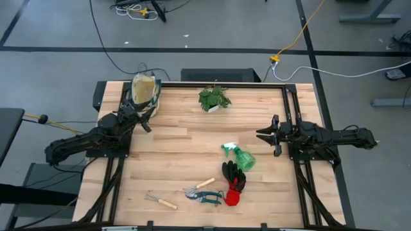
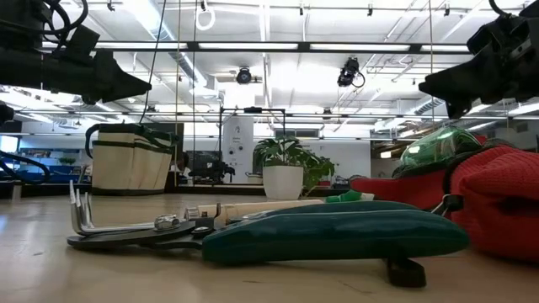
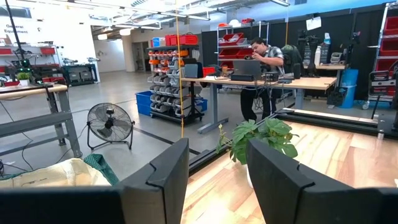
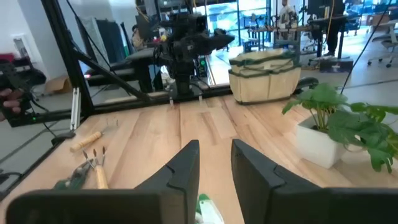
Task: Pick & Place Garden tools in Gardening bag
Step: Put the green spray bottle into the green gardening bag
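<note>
The beige gardening bag (image 1: 146, 90) stands at the table's far left corner. Near the front of the table lie the garden tools: a green spray bottle (image 1: 241, 156), black-and-red gloves (image 1: 234, 183), teal-handled shears (image 1: 205, 196), a wooden-handled rake (image 1: 200, 186) and another small wooden-handled tool (image 1: 160, 201). My left gripper (image 3: 217, 149) hovers open and roughly level beside the bag, with nothing between its fingers. My right gripper (image 4: 214, 149) hovers open at the right side of the table, above and to the right of the spray bottle, its narrow gap holding nothing.
A leafy potted plant (image 1: 215, 99) in a white pot stands at the far middle of the table. Bare wood lies between the two arms. A person (image 3: 267, 59) works at a desk in the room beyond the table.
</note>
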